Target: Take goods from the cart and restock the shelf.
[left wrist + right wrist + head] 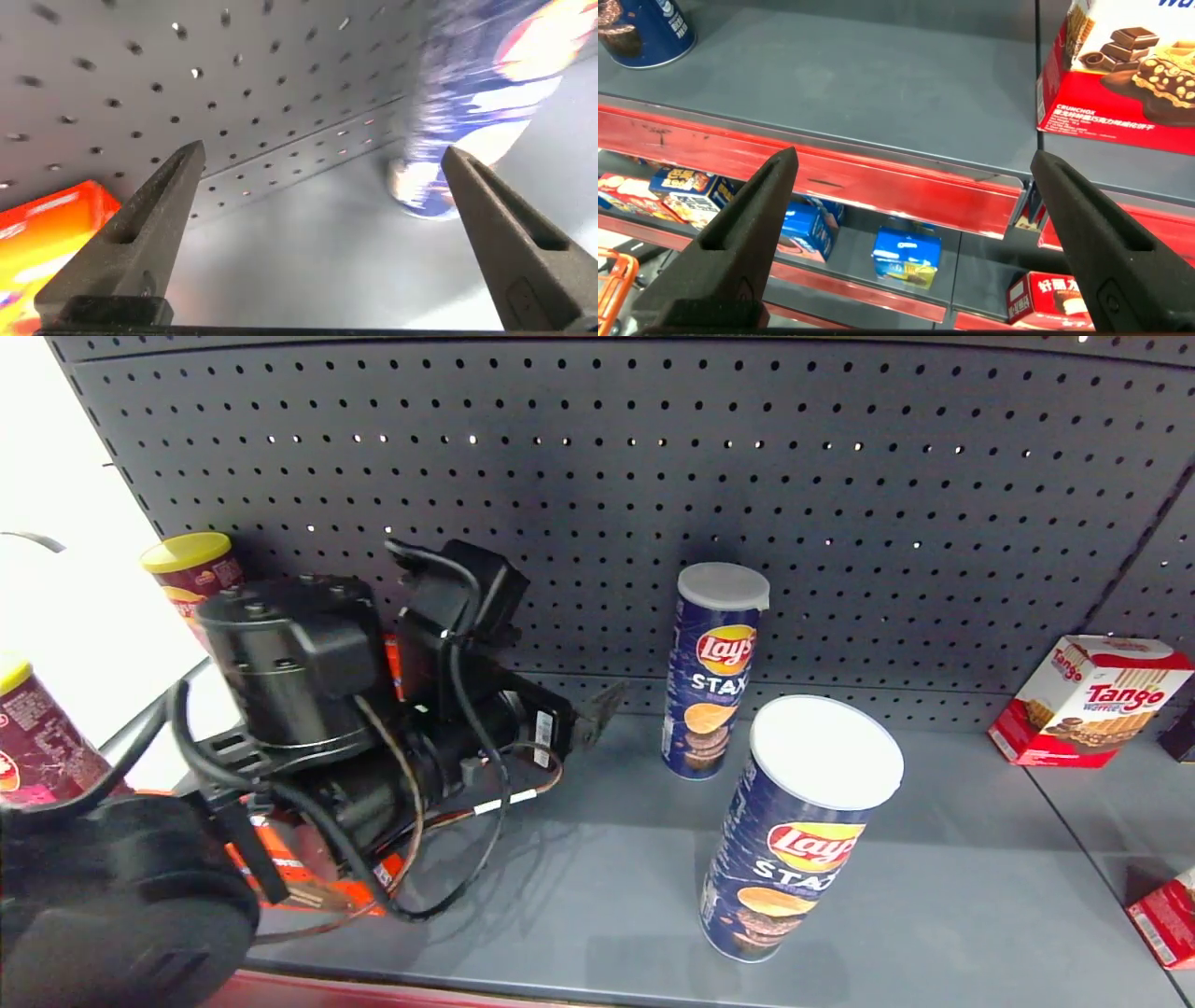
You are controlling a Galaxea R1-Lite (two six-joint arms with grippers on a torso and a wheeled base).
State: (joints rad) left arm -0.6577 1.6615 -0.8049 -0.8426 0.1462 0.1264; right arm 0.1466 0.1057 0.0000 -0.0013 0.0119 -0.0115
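Two blue chip cans with white lids stand upright on the grey shelf: one at the back by the pegboard, one nearer the front edge. My left gripper hovers low over the shelf, just left of the back can and apart from it. In the left wrist view the same gripper is open and empty, with the back can blurred beyond one finger. My right gripper is open and empty in front of the shelf's red front rail.
A red wafer box stands at the back right and another red box at the right edge. Maroon cans with yellow lids stand at the left. An orange box lies under my left arm. Blue packs sit on the lower shelf.
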